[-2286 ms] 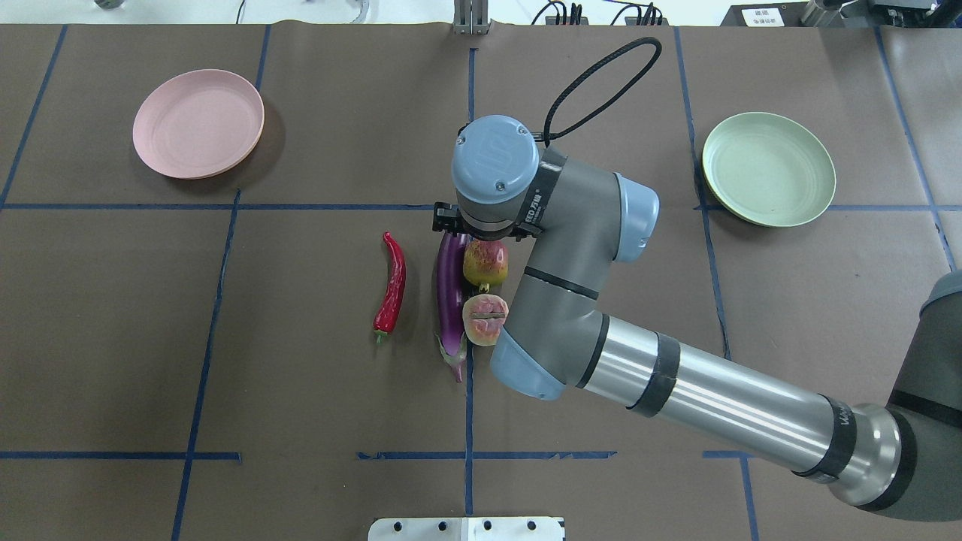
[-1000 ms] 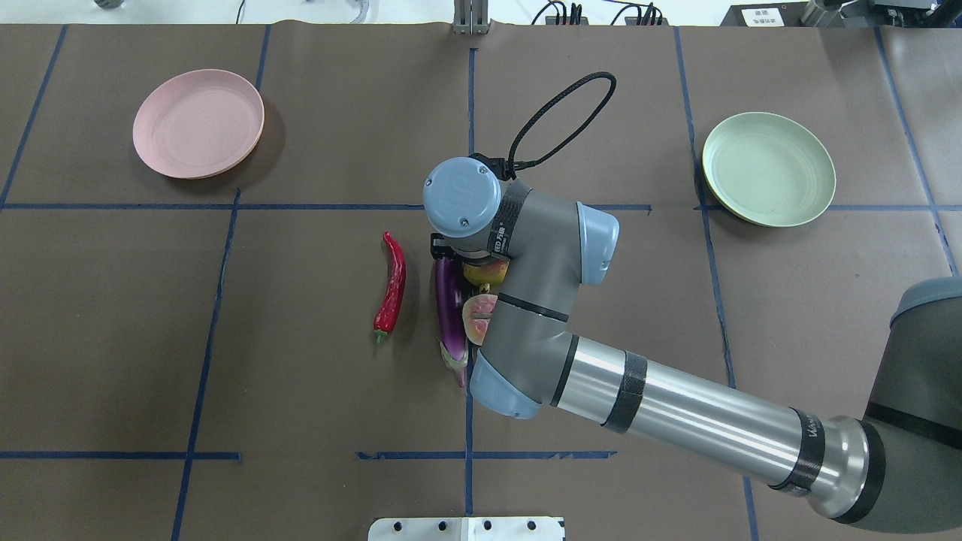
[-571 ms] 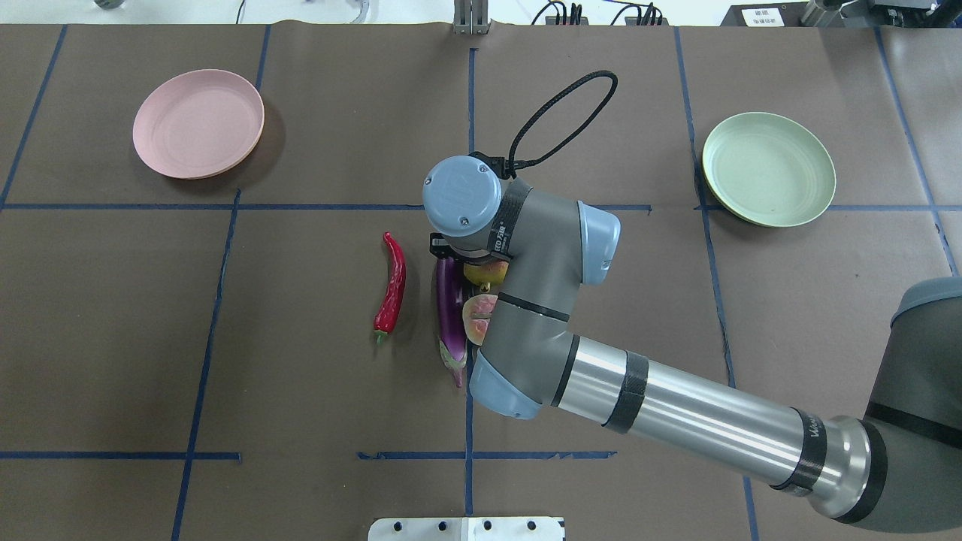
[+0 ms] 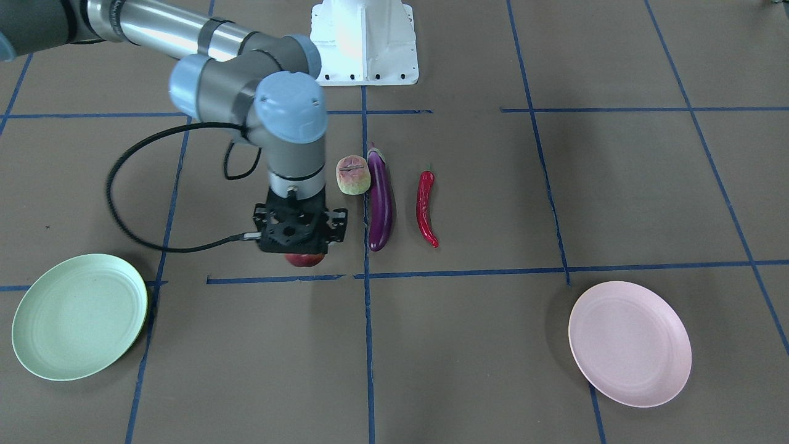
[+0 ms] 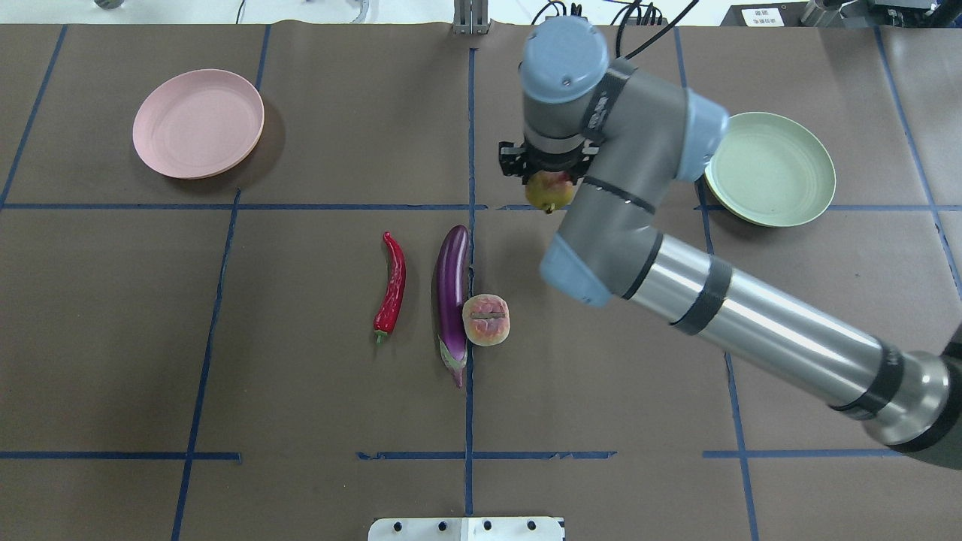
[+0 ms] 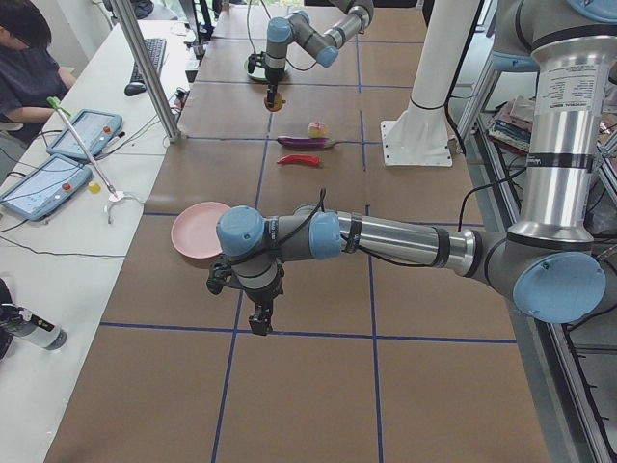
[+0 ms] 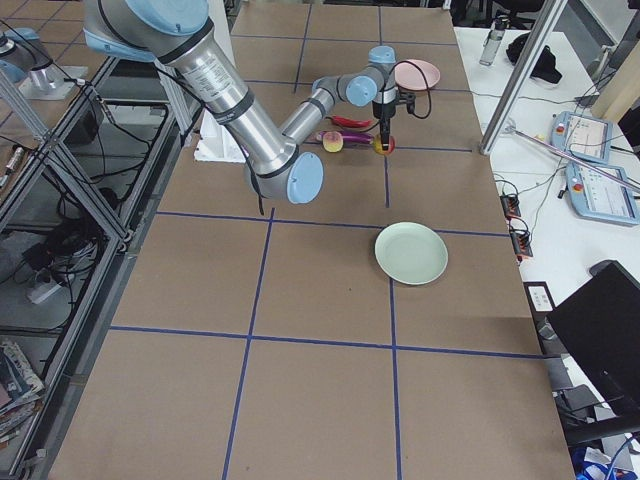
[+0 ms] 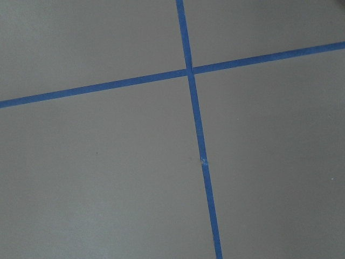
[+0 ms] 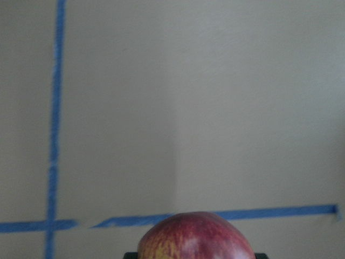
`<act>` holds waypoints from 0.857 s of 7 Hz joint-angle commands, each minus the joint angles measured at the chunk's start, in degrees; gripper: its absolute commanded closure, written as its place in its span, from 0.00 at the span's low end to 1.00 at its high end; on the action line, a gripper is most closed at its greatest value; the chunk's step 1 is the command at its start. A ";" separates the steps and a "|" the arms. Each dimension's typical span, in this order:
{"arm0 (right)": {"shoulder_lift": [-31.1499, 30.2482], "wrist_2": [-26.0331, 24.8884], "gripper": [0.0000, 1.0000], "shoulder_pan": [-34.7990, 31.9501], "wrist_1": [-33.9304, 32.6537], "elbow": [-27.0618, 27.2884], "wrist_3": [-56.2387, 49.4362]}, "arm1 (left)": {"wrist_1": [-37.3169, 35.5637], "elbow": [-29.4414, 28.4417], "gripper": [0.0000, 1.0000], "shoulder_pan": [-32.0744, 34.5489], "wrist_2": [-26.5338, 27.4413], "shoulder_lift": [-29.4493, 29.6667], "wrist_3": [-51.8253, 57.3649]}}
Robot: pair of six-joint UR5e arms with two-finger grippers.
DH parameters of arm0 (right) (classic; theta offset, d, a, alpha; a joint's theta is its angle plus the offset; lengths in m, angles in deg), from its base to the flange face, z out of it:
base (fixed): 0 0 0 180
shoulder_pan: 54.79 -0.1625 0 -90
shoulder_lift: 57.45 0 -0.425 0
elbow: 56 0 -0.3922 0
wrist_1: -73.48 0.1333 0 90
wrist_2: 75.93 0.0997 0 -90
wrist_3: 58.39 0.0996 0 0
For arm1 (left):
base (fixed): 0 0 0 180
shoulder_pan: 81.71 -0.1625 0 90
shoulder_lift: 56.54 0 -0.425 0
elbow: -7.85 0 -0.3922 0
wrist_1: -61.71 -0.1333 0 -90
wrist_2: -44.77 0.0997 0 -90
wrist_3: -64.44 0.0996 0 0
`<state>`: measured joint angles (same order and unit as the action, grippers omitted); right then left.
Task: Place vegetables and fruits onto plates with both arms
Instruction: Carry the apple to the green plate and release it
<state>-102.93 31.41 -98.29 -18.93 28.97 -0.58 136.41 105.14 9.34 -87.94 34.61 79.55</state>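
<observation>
My right gripper [image 4: 301, 245] is shut on the dark-red pomegranate [image 5: 551, 191] and holds it above the table, between the produce row and the mint green plate [image 5: 769, 169]. The pomegranate's top fills the bottom of the right wrist view [image 9: 195, 237]. The purple eggplant [image 5: 452, 297], the red chili pepper [image 5: 392, 284] and the bumpy pink-green fruit [image 5: 486, 320] lie at the table's middle. The pink plate [image 5: 198, 123] sits empty at the far left. My left gripper [image 6: 258, 323] shows only in the exterior left view, near the pink plate; it is open.
The white base block [image 4: 365, 40] stands at the robot's edge of the table. A black cable loop [image 4: 123, 203] hangs from the right wrist. Blue tape lines [image 5: 470, 421] grid the brown table. An operator [image 6: 29, 58] sits at a side bench.
The right gripper has lifted the pomegranate from beside the eggplant and carried it away from the robot and rightward toward the green plate. The other produce has stayed put.
</observation>
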 commanded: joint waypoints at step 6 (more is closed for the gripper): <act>-24.73 13.86 0.20 -17.67 19.20 -2.09 -29.25 | -0.08 0.09 0.00 0.00 0.00 0.00 0.00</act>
<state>-126.89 45.39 -116.60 0.07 27.39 -29.35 136.34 105.20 9.34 -87.94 34.61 79.55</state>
